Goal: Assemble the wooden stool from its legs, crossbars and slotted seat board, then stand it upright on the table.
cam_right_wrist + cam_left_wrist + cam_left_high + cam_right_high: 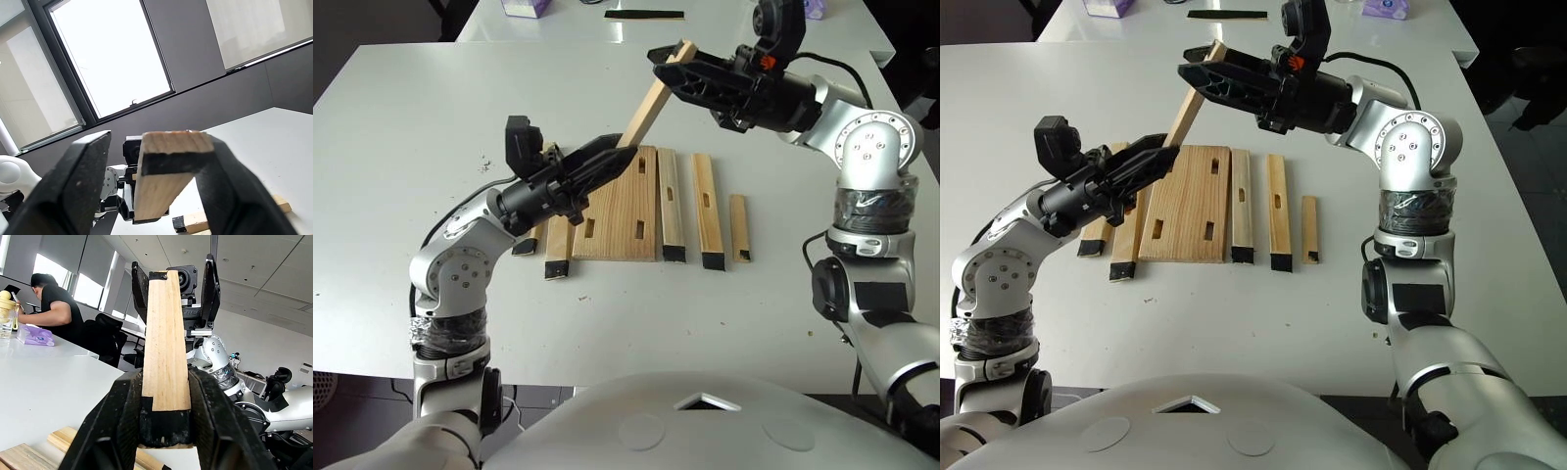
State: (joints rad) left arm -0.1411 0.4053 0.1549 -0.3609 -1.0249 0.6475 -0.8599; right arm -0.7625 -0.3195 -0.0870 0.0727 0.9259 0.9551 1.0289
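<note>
Timber, pale and straight-grained, makes up every part you have here: flat, square-edged sticks, several with a black cap on one end. The crossbar [651, 103] is one of these, a thin rectangular bar. Your left pincer [615, 160] is clamped tight on its black-capped lower end, both black fingers pressed to the wood. Your right pincer [658, 65] stands parted around the upper end. In the right wrist view one finger lies against the wood and a gap shows before the other.

The crossbar hangs in the air above the white worktop [411, 127], over the far left part of the seat board [612, 211], touching nothing but the pincers.

The seat board lies flat, a wide rectangular panel with small rectangular slots cut through it. Just to its right, side by side and parallel to it, lie a bar [671, 204] and a second bar [706, 209] with a slot in its face. Next comes a short crossbar [739, 227], a little apart. On the board's left a further bar [558, 257] lies against its edge, black cap toward you. Your left forearm crosses over that bar's far end and the board's left corner, hiding them. On the table behind sit a tissue box [526, 7] and a flat black strip [644, 15].

The crossbar's long axis is tilted. From the left pincer it climbs away from you and toward your right, ending at the right pincer well above the worktop.
</note>
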